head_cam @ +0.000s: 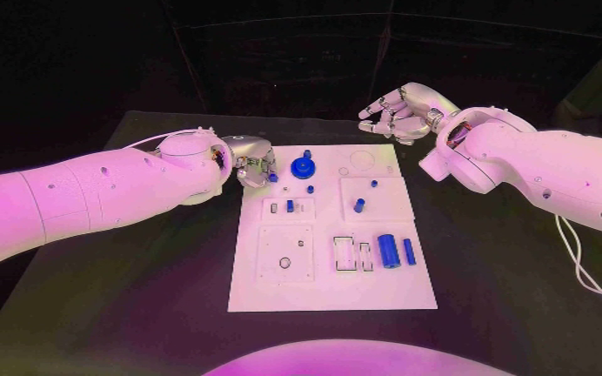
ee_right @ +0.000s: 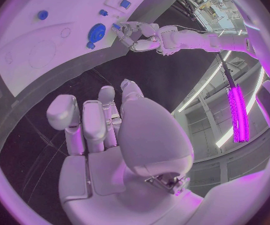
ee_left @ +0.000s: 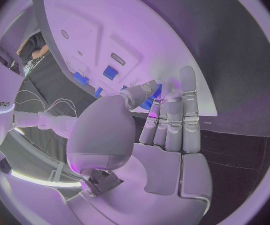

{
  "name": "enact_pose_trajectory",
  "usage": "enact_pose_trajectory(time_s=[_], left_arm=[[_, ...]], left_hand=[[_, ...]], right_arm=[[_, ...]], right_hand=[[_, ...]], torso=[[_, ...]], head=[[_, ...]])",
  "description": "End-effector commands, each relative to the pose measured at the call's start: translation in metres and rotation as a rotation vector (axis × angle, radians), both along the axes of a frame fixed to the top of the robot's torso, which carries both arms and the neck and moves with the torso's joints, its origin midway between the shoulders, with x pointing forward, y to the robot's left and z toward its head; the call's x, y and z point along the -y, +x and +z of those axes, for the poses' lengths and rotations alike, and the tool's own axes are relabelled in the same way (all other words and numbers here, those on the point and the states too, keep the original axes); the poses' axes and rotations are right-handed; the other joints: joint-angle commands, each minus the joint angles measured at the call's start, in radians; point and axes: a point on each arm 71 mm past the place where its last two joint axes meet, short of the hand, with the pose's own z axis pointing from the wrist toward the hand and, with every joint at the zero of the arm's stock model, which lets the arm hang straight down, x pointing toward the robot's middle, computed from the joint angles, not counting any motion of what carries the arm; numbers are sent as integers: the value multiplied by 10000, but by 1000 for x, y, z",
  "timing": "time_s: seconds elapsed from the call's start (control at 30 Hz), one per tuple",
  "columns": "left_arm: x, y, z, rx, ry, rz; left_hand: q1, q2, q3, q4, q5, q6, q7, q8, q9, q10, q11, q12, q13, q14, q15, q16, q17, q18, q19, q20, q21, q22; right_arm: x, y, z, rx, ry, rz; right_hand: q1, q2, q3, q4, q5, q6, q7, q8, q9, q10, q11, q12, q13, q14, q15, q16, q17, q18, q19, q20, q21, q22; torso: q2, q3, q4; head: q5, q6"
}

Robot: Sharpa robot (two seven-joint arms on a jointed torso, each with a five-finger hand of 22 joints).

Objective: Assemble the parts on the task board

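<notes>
Head view. The task board (head_cam: 332,228) lies in the middle of the counter (head_cam: 502,271). The left hand (head_cam: 255,163) sits at the board's far-left corner, its fingers closed on a small blue part (head_cam: 272,177), just beside the blue gear (head_cam: 303,166). The right hand (head_cam: 402,113) hangs beyond the board's far-right corner, well apart from it, fingers loosely curled and holding nothing. Board recesses and contents: the left-centre block holds a short blue peg (head_cam: 290,206); the right-centre block holds another blue piece (head_cam: 359,205); a blue cylinder (head_cam: 389,251) and a slimmer blue bar (head_cam: 409,251) lie at the board's near-right, beside two unfilled rectangular slots (head_cam: 351,254).

Left wrist view. The thumb and fingers (ee_left: 172,117) meet on the small blue part (ee_left: 152,99) at the board edge (contact area looks slight).

Right wrist view. The right hand (ee_right: 109,135) is shown with fingers partly bent, gripping nothing; the gear (ee_right: 97,32) and the left hand (ee_right: 138,37) appear on the board beyond it.

Risks. A shallow pinch may let the part twist or drop when lifted. The neighbouring gear may be knocked if the fingers sweep sideways. Tilted insertion may jam the part in its seat.
</notes>
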Motion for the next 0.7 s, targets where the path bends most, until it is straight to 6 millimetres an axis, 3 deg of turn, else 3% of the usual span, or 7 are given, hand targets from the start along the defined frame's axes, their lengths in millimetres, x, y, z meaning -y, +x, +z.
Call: enact_pose_trajectory(time_s=[0.03, 0.47, 0.7], left_arm=[[0, 0, 0, 37, 6, 36], [0, 0, 1, 64, -106, 81], [-2, 2, 2, 181, -171, 275]], left_hand=[[-37, -99, -87, -2, -7, -27, 1, -38, -10, 3, -28, 37, 9, 81, -30, 72, 39, 89, -62, 24, 56, 11], [-43, -135, -208, 16, -7, -33, -2, -50, -13, 34, -33, 65, 12, 122, -33, 123, 74, 95, -44, 28, 54, 15], [-262, -369, -495, 140, -7, -150, 23, -133, -35, 24, -4, 75, 3, 136, 0, 136, 69, 87, -36, 58, 16, -2]], right_arm=[[-1, 0, 1, 31, -1, 115], [-1, 0, 1, 12, -10, 103], [-1, 0, 1, 23, -6, 88]], right_hand=[[-98, 28, 8, 59, 52, -68, 5, 63, -12, -94, 6, -6, -7, 153, -38, -40, -12, 152, -96, -8, -52, -19], [-98, 28, 8, 59, 52, -68, 5, 63, -12, -94, 6, -6, -7, 153, -38, -40, -12, 152, -96, -8, -52, -19], [-98, 28, 8, 59, 52, -68, 5, 63, -12, -94, 6, -6, -7, 153, -38, -40, -12, 152, -96, -8, -52, -19]], torso=[[0, -2, -3], [2, -1, 7], [3, -2, -3]], head=[[-19, 0], [-22, 20], [-16, 27]])
